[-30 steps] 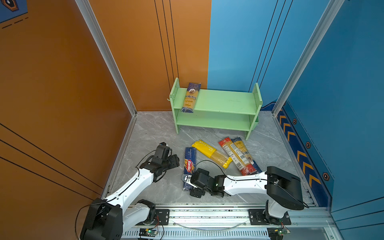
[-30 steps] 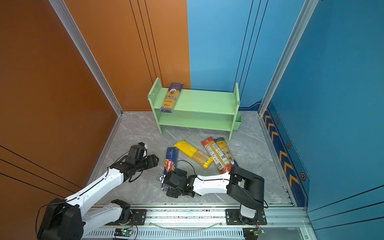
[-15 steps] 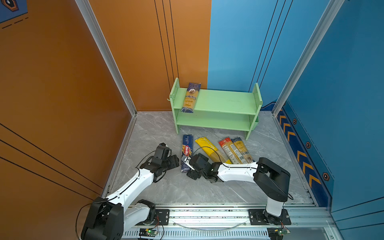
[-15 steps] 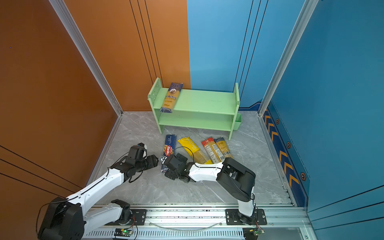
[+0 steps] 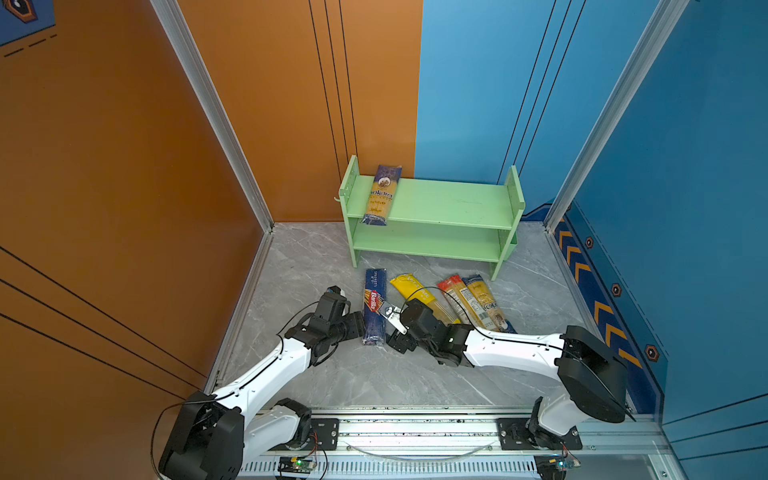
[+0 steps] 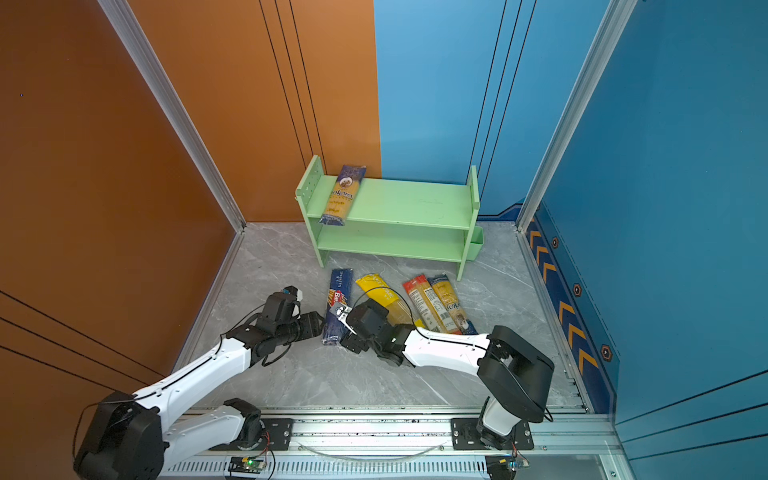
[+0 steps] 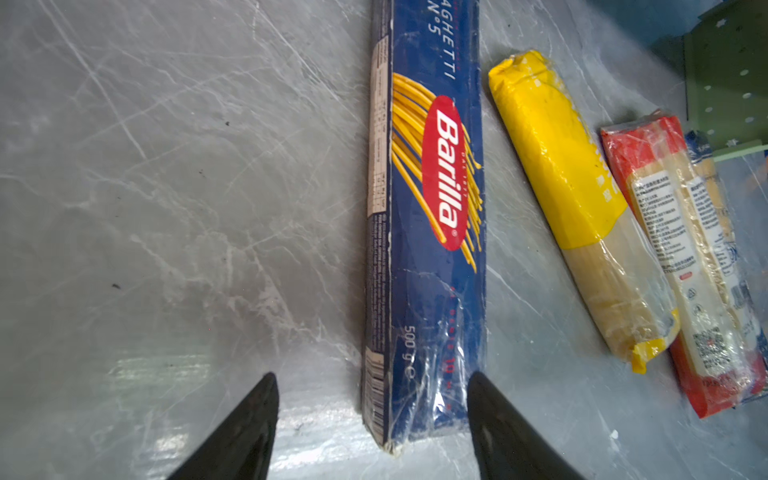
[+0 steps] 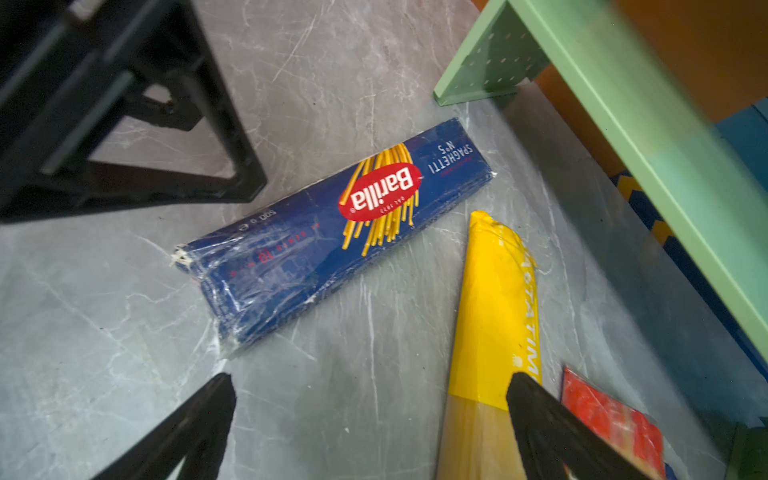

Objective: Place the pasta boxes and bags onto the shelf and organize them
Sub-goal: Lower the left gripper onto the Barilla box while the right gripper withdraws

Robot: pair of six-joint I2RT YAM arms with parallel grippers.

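The left gripper is open and empty at the near end of the dark blue box, which lies on the floor before the green shelf. Right of the box, the right gripper is open too and holds nothing. Next lie a yellow pack, a red-ended pack and a blue-and-yellow pack; another pack lies on the shelf's top board.

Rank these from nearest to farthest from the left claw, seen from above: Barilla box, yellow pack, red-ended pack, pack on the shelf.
In a top view:
1. Barilla box, its end right at the left claw.
2. Yellow pack, beside that box.
3. Red-ended pack, further right on the floor.
4. Dark-blue pack, atop the shelf, far back.
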